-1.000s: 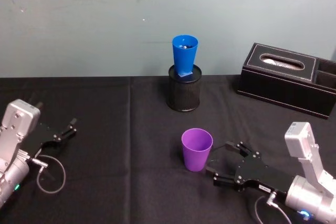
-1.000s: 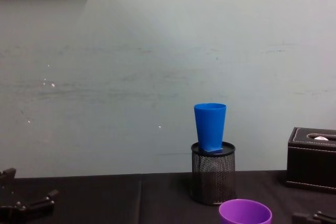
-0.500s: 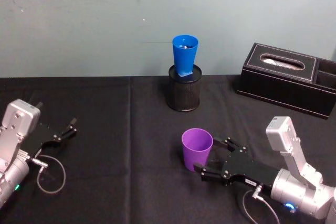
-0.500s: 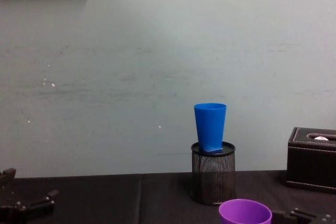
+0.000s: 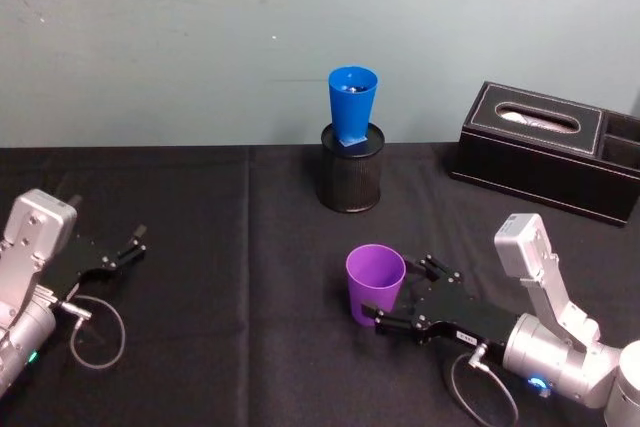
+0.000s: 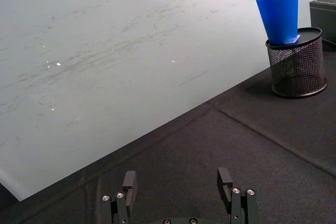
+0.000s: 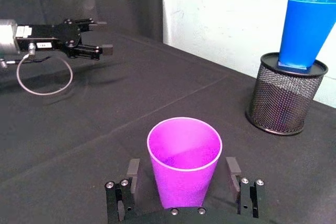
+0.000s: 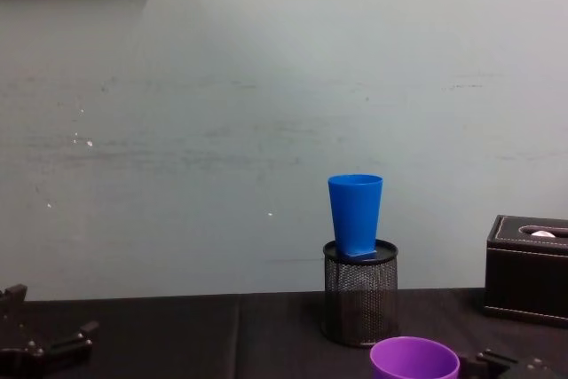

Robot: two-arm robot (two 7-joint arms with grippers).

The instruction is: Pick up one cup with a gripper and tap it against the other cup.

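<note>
The purple cup [image 5: 375,282] is shown upright on the black tablecloth [image 5: 230,327], mouth up and long axis vertical. It is straddled by the right gripper [image 7: 182,165], whose jaws are spread wide, with a gap left on each side. The blue cup [image 5: 352,102] is seated base-down on the mesh pen holder [image 5: 350,182] well behind. The left gripper [image 5: 128,245] is parked at far left, jaws apart.

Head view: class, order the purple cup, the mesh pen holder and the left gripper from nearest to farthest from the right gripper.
1. Purple cup, between the right gripper's open fingers.
2. Mesh pen holder, farther back, near the centre.
3. Left gripper, far over on the robot's left.
</note>
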